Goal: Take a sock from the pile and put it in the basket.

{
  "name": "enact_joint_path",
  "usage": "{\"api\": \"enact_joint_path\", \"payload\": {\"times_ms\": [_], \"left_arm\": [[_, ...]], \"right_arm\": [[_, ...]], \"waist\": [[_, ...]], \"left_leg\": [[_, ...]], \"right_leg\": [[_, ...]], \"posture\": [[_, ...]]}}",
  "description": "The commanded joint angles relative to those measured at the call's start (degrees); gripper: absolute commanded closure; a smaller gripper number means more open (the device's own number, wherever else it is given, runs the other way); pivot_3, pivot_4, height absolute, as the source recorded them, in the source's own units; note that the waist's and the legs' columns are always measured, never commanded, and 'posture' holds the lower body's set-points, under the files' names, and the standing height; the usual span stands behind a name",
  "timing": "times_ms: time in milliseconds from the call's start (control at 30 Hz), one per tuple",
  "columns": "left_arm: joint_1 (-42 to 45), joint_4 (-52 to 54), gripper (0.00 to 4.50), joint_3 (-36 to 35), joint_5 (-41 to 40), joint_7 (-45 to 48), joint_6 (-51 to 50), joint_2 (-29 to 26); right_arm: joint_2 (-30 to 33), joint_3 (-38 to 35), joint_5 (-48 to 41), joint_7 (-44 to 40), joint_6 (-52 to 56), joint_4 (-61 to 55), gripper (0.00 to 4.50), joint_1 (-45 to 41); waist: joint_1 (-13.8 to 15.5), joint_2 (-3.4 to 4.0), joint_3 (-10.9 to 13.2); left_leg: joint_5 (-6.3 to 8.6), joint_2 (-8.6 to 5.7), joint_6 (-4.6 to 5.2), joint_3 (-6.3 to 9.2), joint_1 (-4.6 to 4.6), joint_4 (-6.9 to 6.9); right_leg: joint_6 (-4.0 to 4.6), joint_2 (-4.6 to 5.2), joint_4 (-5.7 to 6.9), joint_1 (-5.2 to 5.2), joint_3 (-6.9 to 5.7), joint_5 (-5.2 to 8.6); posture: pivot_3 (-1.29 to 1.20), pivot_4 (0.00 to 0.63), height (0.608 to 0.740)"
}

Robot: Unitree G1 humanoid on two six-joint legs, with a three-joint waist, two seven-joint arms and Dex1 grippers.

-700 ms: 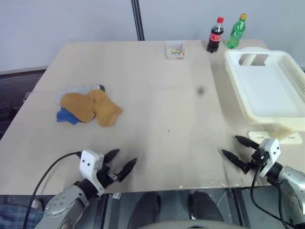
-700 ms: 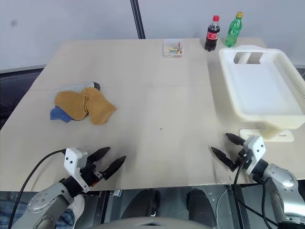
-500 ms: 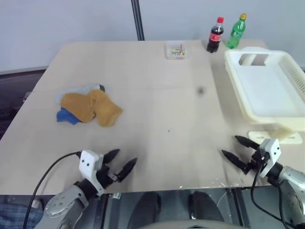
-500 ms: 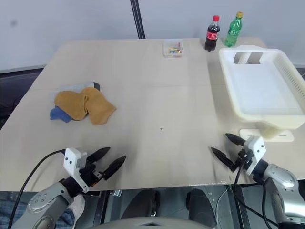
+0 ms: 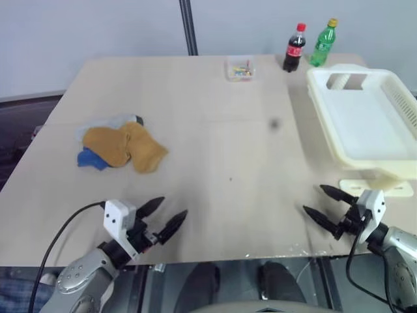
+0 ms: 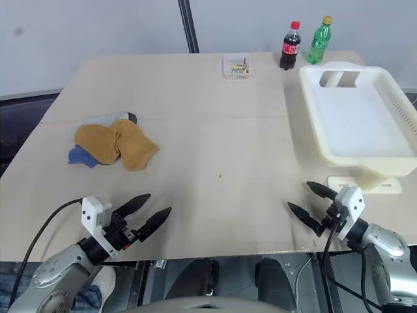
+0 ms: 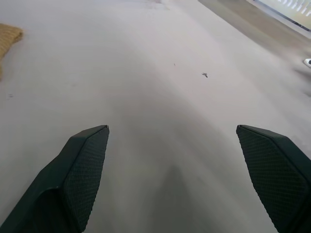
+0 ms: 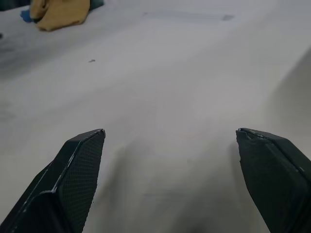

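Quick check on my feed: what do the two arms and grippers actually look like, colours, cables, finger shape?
Both arms are silver-grey metal. The left gripper and right gripper each have two pointed black fingers with cross-hatched pads, a small white box with dark dots at the wrist, and a black cable trailing back along the arm.

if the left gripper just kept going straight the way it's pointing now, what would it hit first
Probably nothing soon. The left gripper, open and empty, points forward and to the right across bare table, passing right of the pile. Much farther on, that line heads roughly toward the basket, though depth is hard to judge.
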State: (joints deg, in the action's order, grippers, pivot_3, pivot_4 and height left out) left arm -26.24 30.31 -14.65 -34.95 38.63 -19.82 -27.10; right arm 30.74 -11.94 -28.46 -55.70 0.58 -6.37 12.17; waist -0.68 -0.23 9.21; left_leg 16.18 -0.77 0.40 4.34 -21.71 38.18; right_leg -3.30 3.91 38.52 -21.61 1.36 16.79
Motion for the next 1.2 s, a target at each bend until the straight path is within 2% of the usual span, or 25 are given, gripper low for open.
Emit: {"api": "enact_joint_path", "payload": {"times_ms": [33, 133, 233, 333, 433, 533, 633, 833, 1200], "left_arm": [[0.4, 1.5, 0.02, 0.2, 0.0, 0.4, 1.0, -0.1], [1.4, 1.3, 0.02, -0.4, -0.1, -0.4, 1.0, -0.1], [5.6, 0.1, 0.02, -2.3, -2.4, -2.0, 0.3, 0.3], [7.7, -2.1, 0.02, -1.4, 1.2, -4.2, -1.3, -1.0], [13.2, -4.3, 0.02, -1.6, 8.8, -12.6, -2.1, -1.6], [17.5, -4.1, 0.02, -3.4, 10.8, -17.8, -2.7, -0.6], [21.6, -8.6, 0.02, -8.9, 11.1, -22.6, -2.4, 0.1], [25.1, -18.1, 0.02, -11.9, 13.9, -22.1, -0.6, -3.1], [31.0, -29.2, 0.02, -8.8, 18.5, -20.0, 5.7, -3.2]], "right_arm": [[0.5, 0.0, 0.2, -1.2, -1.9, -2.5, 0.0, 0.2], [0.8, 0.7, 0.5, -2.4, -3.0, -3.9, 0.0, 0.4], [0.3, 2.2, -2.6, -2.3, -1.0, -10.8, 0.0, -1.8], [0.6, 3.9, -4.4, -1.7, 1.6, -15.4, 0.0, -3.6], [1.5, 5.1, -4.7, -0.7, 4.0, -18.4, 0.0, -5.3], [1.3, 5.1, -5.0, 0.4, 5.4, -18.9, 0.0, -6.2], [0.9, 4.8, -3.9, 1.2, 5.1, -17.8, 0.0, -6.6], [0.5, 5.4, -2.9, 1.7, 4.4, -16.6, 0.0, -7.3], [-0.6, 6.6, -0.1, 3.1, 3.2, -16.1, 0.0, -7.5]], "waist": [[0.0, 0.0, 0.0], [0.0, 0.0, 0.0], [0.0, 0.03, 0.0], [-0.1, 0.05, 0.0], [0.1, -0.01, 0.0], [0.5, -0.13, 0.1], [0.4, -0.15, 0.1], [-0.1, -0.13, 0.1], [0.0, -0.15, 0.1]], "left_leg": [[0.0, 0.0, 0.0, 0.0, 0.0, 0.0], [0.0, 0.0, 0.0, 0.01, 0.0, 0.0], [0.0, 0.0, 0.0, 0.02, 0.0, 0.0], [0.0, 0.01, 0.0, 0.04, 0.04, 0.0], [0.0, -0.02, 0.0, 0.05, 0.01, 0.01], [0.0, -0.06, 0.0, 0.2, -0.07, 0.02], [0.0, -0.07, -0.01, 0.19, -0.07, 0.03], [0.0, -0.05, -0.01, 0.17, -0.04, -0.01], [-0.01, -0.09, -0.02, 0.21, -0.06, 0.02]], "right_leg": [[0.0, 0.0, 0.0, 0.0, -0.01, 0.0], [0.0, -0.01, 0.0, 0.0, -0.02, 0.0], [0.0, -0.01, 0.01, 0.0, -0.03, 0.0], [-0.01, -0.06, 0.04, 0.0, -0.11, -0.01], [-0.01, -0.12, 0.01, 0.0, -0.22, -0.01], [-0.02, -0.1, -0.02, -0.01, -0.37, -0.01], [-0.02, -0.07, -0.02, -0.01, -0.35, -0.01], [-0.02, -0.13, 0.0, -0.04, -0.34, -0.01], [-0.03, -0.05, 0.0, -0.04, -0.38, -0.02]], "posture": [[0.0, 0.15, 0.74], [0.0, 0.15, 0.74], [0.0, 0.15, 0.74], [0.0, 0.15, 0.74], [0.0, 0.15, 0.74], [0.0, 0.15, 0.74], [0.0, 0.15, 0.74], [0.0, 0.15, 0.74], [0.0, 0.15, 0.74]]}}
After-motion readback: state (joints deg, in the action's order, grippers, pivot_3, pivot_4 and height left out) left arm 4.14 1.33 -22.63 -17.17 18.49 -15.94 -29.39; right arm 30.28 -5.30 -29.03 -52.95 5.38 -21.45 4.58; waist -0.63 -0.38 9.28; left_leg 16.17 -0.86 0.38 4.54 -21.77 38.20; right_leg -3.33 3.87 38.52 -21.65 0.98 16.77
